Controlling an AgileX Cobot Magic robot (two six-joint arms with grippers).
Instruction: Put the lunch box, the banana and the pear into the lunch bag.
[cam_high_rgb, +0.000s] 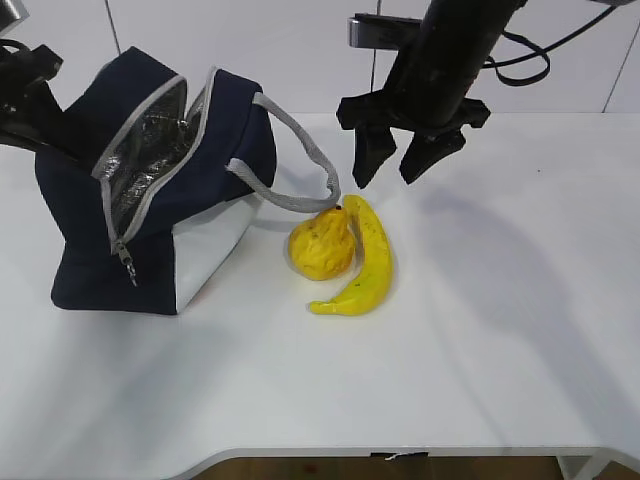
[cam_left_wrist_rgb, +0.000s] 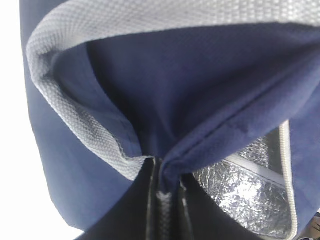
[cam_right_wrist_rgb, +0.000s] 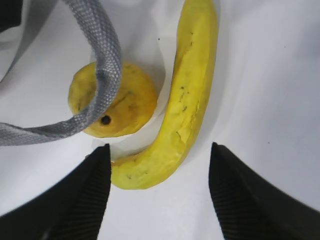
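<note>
The banana (cam_high_rgb: 365, 268) lies on the table (cam_high_rgb: 500, 330), curved around the pear (cam_high_rgb: 321, 246) and touching it, just beside the lunch bag (cam_high_rgb: 160, 180), with the right gripper (cam_high_rgb: 402, 165) hanging above it, jaws wide and empty. It looks firm, light and smooth-skinned, so a hold across its thick middle seems safest, though the inner finger has little room beside the pear and the grey handle (cam_right_wrist_rgb: 97, 60) draped over it. The left gripper, seen also at the exterior view's left edge, is pinched on the bag's navy fabric, holding the mouth open beyond the pear; the table on the banana's outer side is free.

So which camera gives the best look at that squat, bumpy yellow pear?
The exterior view: the squat bumpy yellow pear shows whole beside the banana. The right wrist view has a grey strap across it; the left wrist view misses it.
</note>
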